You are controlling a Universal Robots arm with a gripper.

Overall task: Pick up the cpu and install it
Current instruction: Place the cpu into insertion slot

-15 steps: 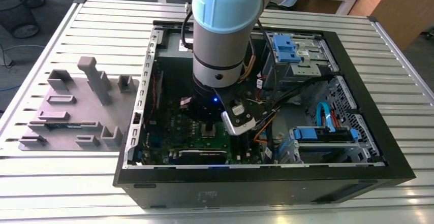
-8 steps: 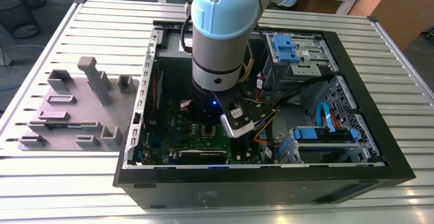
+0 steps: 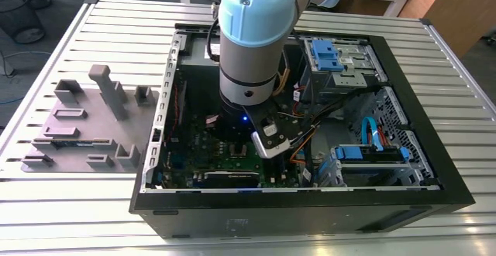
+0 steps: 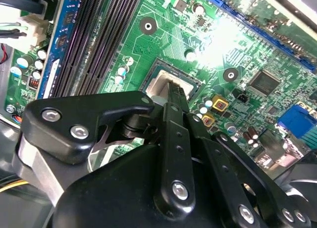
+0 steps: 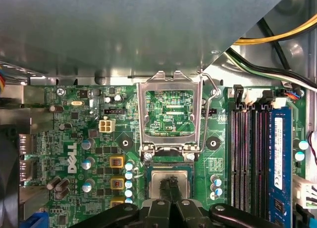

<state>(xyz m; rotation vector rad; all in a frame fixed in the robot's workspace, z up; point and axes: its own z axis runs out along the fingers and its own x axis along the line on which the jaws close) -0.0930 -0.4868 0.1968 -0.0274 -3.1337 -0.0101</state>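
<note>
Seating looks like the step in hand: the cpu (image 5: 154,183) lies flat in the socket (image 5: 144,183), frame (image 5: 142,114) swung open beside it. The gripper (image 5: 170,179) has its fingers (image 5: 165,188) pressed together, tips at the cpu's top. Any move now calls for leaving it square, undisturbed.

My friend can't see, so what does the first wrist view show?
The robot's black hand is right over a small square silver cpu on a green circuit board. The hinged metal socket frame stands open.
</note>
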